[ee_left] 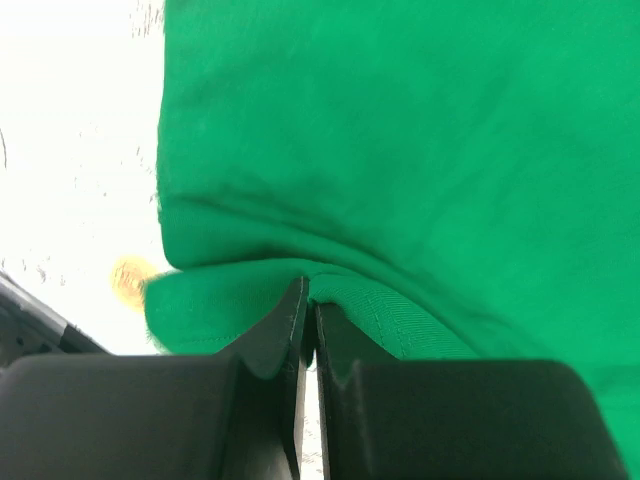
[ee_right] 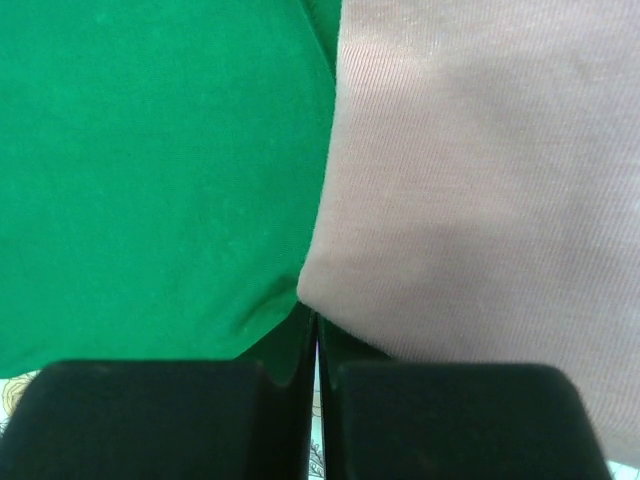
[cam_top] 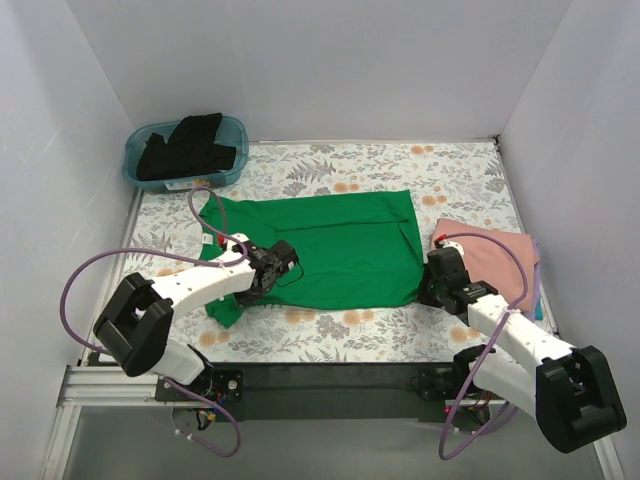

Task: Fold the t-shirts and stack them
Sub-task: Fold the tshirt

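green shirt (cam_top: 340,240) lies crosswise; my left gripper (ee_left: 306,292) and right gripper (ee_right: 316,316) both sit clamped tight on its near edge (one per end).

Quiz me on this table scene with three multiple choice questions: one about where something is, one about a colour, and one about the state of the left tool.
1. Where is the black shirt?
A) in the tub at the far left corner
B) mid-table
C) on the wall

2. What colour is the spread-out shirt?
A) pink
B) black
C) green

3. How is the left tool?
A) wide open
B) shut on the spread-out shirt's edge
C) gripping the tub

Answers:
1 A, black cloth fills the tub.
2 C, it is bright green in all views.
3 B, the left wrist view shows cloth pinched between closed jaws.
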Controlling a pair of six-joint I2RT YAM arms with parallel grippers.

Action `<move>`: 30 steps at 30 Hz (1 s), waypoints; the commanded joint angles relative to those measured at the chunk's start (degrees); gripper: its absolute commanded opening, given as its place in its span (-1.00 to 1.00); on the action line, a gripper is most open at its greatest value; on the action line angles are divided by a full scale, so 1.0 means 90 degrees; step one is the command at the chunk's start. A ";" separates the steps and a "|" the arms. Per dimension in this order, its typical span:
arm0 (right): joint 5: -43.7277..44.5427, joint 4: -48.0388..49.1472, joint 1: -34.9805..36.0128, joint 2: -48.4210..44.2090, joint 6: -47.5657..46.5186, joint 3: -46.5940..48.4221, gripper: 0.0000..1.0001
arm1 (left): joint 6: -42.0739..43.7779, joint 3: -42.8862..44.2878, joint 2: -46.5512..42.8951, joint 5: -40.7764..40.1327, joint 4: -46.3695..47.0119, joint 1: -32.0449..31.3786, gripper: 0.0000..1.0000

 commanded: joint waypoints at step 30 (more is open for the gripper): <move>0.0073 -0.1043 0.0068 0.0161 -0.0381 0.0535 -0.15 | 0.1866 0.1196 0.0932 -0.0555 0.1258 0.1052 -1.00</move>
